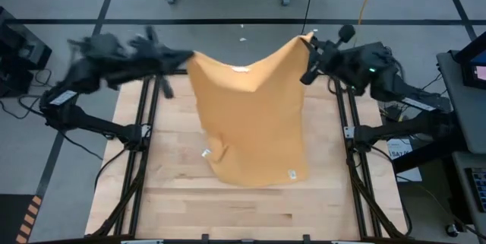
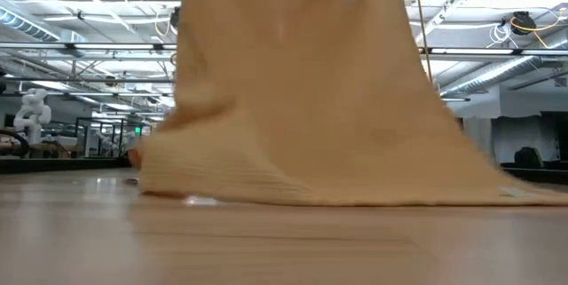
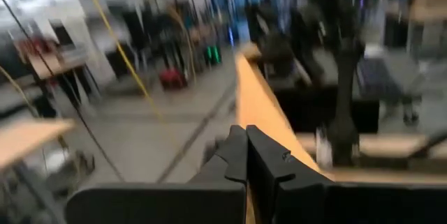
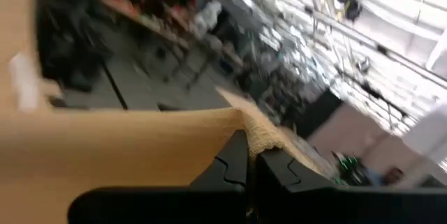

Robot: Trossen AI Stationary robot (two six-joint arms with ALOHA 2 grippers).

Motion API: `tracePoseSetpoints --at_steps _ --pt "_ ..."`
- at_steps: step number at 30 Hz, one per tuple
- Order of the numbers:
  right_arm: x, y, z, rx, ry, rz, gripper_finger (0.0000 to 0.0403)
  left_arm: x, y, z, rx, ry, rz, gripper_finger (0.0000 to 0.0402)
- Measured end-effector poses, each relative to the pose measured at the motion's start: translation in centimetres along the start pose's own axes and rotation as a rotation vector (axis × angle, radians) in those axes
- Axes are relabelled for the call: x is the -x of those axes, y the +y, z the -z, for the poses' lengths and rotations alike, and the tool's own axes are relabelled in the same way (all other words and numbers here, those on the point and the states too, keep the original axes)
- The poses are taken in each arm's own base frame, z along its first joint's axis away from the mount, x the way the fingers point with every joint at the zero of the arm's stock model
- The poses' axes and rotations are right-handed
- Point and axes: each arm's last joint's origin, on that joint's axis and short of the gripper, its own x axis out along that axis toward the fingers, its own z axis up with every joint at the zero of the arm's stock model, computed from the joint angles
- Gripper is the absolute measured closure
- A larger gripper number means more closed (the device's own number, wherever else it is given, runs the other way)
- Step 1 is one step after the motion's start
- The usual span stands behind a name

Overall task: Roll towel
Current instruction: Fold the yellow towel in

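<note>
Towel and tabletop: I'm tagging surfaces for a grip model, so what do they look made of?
Towel: soft woven or knitted mustard cloth, matte; it drapes in folds, with fine ribbing in the low view. Tabletop: pale wood, probably jointed planks, smooth with a slight sheen; grain lines show.

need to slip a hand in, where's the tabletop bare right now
Bare wood runs down both sides of the towel, inside the black side rails, and along the near table edge. The middle and far edge are crowded: both shut grippers, left and right, hold the towel's corners up.

Grey floor (image 1: 228, 1) with black tape lines, ceiling trusses (image 2: 80, 50) overhead.
</note>
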Motion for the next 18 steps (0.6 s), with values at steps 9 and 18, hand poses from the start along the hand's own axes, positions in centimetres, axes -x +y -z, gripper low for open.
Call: tracePoseSetpoints --at_steps 9,18 --pt "-3.9 -1.0 3.5 0.004 0.182 0.082 0.0403 -8.5 1.0 7.9 -0.021 0.101 0.039 0.0402" --pt "-3.0 1.2 6.8 -0.219 0.429 -0.302 0.0403 -10.8 -2.3 15.2 0.110 0.353 0.431 0.0402"
